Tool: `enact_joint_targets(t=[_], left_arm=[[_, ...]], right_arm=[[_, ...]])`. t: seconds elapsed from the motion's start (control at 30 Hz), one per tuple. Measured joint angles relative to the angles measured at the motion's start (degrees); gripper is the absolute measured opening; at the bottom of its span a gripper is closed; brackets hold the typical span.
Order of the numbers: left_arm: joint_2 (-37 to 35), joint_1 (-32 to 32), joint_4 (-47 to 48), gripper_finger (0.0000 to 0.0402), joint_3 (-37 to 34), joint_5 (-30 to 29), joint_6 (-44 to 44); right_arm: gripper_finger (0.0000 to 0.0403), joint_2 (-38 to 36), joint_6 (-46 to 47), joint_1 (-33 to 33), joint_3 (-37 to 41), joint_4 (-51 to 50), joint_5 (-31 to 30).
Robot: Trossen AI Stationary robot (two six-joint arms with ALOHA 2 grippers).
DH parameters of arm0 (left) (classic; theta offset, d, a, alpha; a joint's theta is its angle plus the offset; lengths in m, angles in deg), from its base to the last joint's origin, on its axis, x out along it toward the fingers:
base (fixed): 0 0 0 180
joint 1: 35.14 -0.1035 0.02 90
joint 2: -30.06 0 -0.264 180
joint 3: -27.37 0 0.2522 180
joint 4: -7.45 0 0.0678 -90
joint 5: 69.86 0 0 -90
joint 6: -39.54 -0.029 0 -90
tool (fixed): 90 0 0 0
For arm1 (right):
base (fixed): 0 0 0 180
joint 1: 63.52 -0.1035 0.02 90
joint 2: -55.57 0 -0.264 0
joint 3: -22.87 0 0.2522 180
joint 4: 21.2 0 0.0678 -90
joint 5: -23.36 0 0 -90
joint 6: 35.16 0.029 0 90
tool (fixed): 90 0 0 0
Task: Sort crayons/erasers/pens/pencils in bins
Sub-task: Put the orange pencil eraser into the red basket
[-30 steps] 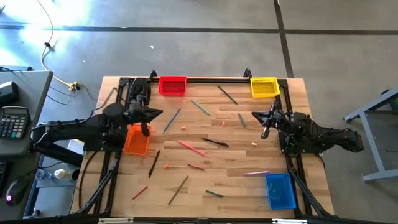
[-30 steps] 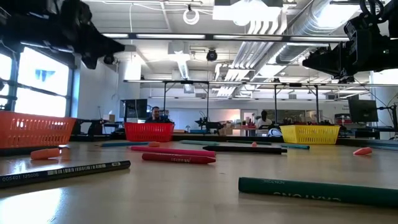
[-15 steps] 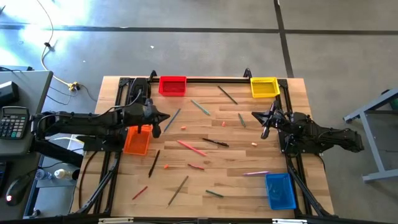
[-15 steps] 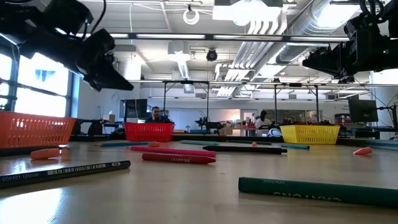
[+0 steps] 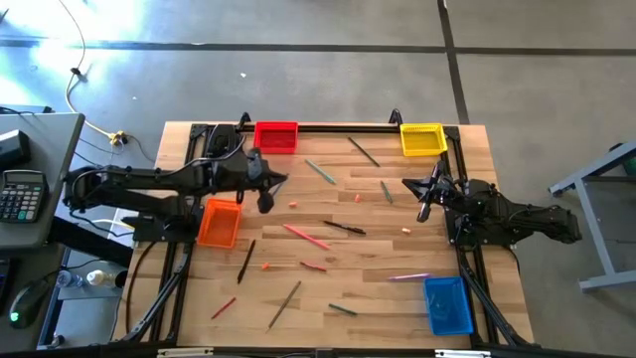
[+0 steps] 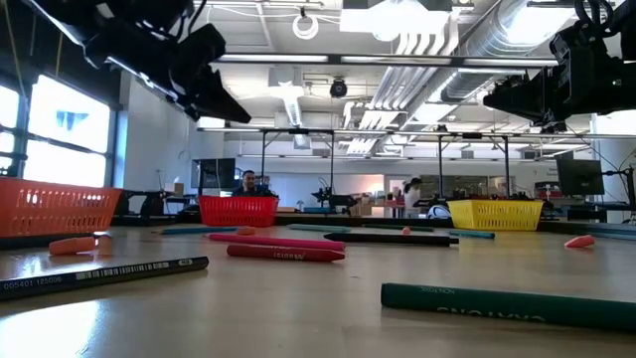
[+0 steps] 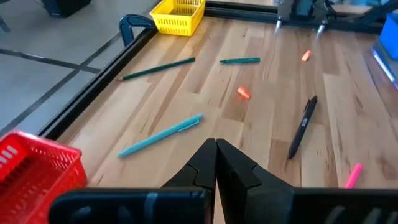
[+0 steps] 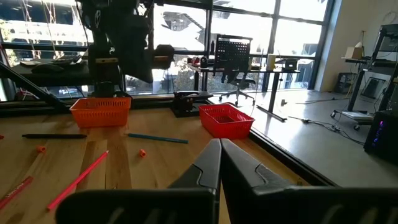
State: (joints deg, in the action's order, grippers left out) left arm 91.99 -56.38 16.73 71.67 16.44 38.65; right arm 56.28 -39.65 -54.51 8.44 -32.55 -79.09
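Off the wooden bench's (image 5: 477, 298) left edge sits a grey desk (image 5: 55, 134) carrying a calculator (image 5: 22, 194), and a yellow cable (image 5: 75, 85) trails over the concrete floor (image 5: 298, 60) towards the bench corner. Right of the bench, a grey metal frame (image 5: 601, 189) pokes into view. Level across the bench top, a person (image 6: 248, 182) sits far back in the workshop, another person (image 6: 410, 194) stands near the middle, and pale ducting (image 6: 477, 40) runs overhead along the ceiling.
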Motion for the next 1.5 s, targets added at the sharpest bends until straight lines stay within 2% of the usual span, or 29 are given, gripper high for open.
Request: enact_joint_targets(t=[0.53,0.77,1.0,1.13,1.3,1.5], left_arm=[[7.6,0.3,4.1,0.0000,1.9,1.2,-0.4],[14.0,0.3,8.6,0.0000,7.2,4.6,-4.2],[20.7,0.7,9.4,0.0003,12.7,5.5,-3.1],[25.1,2.0,13.0,0.0021,16.2,10.1,-2.3],[29.3,4.9,20.9,0.0060,19.2,4.0,-1.4],[31.8,6.4,23.3,0.0110,19.8,-2.3,1.4]], right_arm=[[0.0000,0.0,0.0,0.0,0.0,0.0,0.0],[0.0000,0.0,0.0,0.0,0.0,0.0,0.0],[0.0000,0.0,0.0,0.0,0.0,0.0,0.0],[0.0000,0.0,0.0,0.0,0.0,0.0,0.0],[0.0000,0.0,0.0,0.0,0.0,0.0,0.0],[0.0000,0.0,0.0,0.0,0.0,0.0,0.0]])
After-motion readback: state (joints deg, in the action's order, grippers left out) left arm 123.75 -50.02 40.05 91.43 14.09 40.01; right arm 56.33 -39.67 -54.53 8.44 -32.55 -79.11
